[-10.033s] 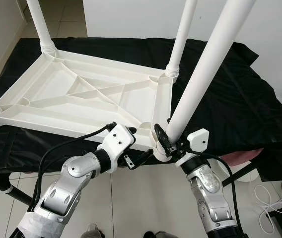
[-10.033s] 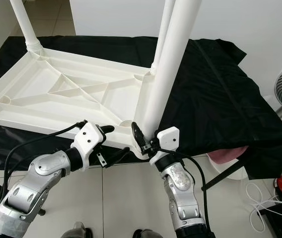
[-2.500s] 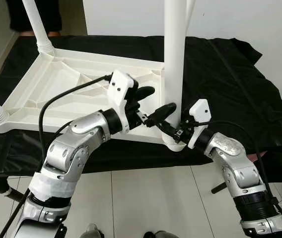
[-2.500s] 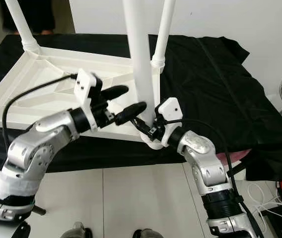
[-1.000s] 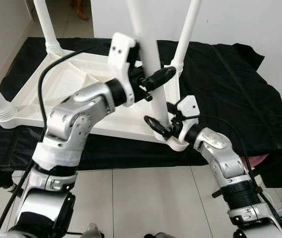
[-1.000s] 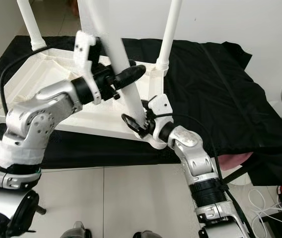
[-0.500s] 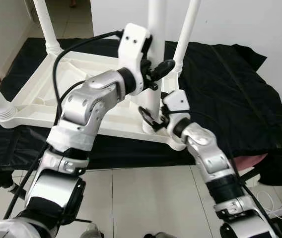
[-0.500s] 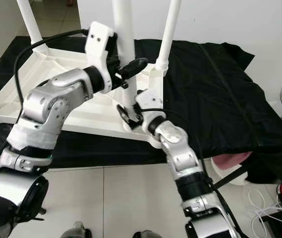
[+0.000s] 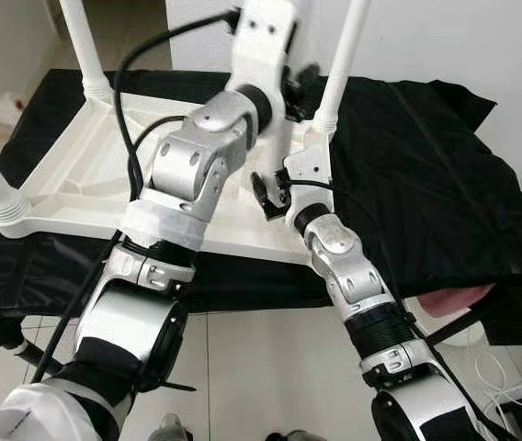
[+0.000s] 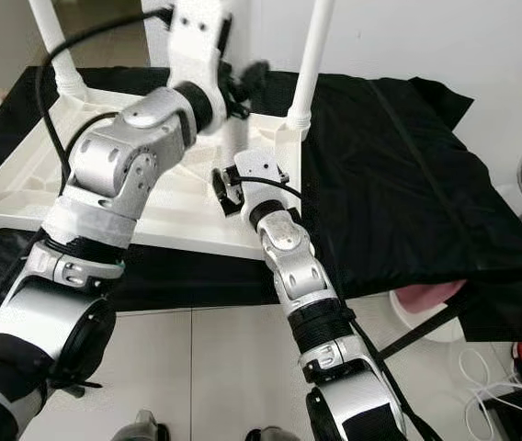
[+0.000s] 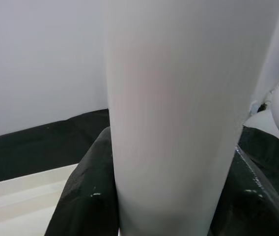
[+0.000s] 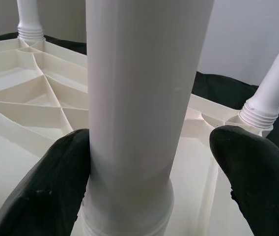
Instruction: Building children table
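Gripping table leg: left gripper (right gripper wider)

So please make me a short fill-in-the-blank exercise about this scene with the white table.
1. The white table top lies upside down on a ____ cloth.
2. The left gripper is shut on a white table ____.
3. The right gripper is ____ around the base of that same part.
4. The round white thing at the right edge is a ____.

Missing words: black; leg; open; fan
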You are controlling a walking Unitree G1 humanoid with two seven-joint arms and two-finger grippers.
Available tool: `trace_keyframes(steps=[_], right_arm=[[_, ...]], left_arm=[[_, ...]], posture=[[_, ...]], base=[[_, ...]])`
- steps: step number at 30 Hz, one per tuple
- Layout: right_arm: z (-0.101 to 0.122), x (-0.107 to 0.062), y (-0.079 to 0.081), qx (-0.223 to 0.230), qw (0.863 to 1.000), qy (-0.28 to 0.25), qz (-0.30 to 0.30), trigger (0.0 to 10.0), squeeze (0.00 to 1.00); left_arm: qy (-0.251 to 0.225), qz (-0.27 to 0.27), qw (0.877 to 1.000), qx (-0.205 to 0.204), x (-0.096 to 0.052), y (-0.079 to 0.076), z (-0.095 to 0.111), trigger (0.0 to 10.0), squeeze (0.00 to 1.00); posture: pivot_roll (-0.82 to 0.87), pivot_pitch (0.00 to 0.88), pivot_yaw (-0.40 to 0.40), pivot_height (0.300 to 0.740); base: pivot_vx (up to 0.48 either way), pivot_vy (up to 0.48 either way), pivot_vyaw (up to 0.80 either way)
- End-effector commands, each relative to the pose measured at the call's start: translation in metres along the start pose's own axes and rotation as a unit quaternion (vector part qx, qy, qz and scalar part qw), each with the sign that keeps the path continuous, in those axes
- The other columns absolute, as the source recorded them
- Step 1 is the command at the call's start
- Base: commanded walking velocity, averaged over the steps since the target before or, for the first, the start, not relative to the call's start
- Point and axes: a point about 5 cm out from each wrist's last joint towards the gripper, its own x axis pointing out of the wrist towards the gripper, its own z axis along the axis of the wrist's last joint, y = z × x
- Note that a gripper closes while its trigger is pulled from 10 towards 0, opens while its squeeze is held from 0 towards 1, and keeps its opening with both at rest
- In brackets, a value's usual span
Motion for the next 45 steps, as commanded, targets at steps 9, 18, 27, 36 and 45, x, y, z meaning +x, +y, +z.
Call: trace_keyframes(steps=[9, 18, 27, 36, 45], right_arm=[[0.01, 0.008, -0.011, 0.028, 0.997, -0.032, -0.071, 10.0, 0.0], [0.021, 0.02, -0.009, 0.018, 0.996, -0.048, -0.079, 10.0, 0.0], [0.017, 0.022, -0.006, 0.029, 0.995, -0.044, -0.083, 10.0, 0.0], [0.014, 0.023, -0.01, 0.026, 0.995, -0.037, -0.094, 3.9, 0.0], [0.017, 0.024, -0.01, 0.001, 0.995, -0.051, -0.09, 0.0, 0.0]], left_arm=[[-0.028, 0.023, 0.999, -0.026, 0.008, -0.008, 0.016, 10.0, 0.0], [-0.028, 0.01, 0.999, -0.025, 0.012, -0.023, 0.015, 10.0, 0.0], [-0.032, 0.004, 0.999, -0.028, 0.014, -0.026, 0.017, 10.0, 0.0], [-0.036, 0.002, 0.999, -0.027, 0.014, -0.027, 0.018, 10.0, 0.0], [-0.035, -0.001, 0.999, -0.021, 0.015, -0.031, 0.017, 10.0, 0.0]], posture=[[0.02, 0.009, -0.072, 0.74], [0.03, 0.001, -0.075, 0.74], [0.03, 0.005, -0.081, 0.74], [0.03, 0.008, -0.082, 0.74], [0.02, 0.016, -0.08, 0.74]], base=[[0.0, 0.0, 0.0], [0.0, 0.0, 0.0], [0.0, 0.0, 0.0], [0.0, 0.0, 0.0], [0.0, 0.0, 0.0]])
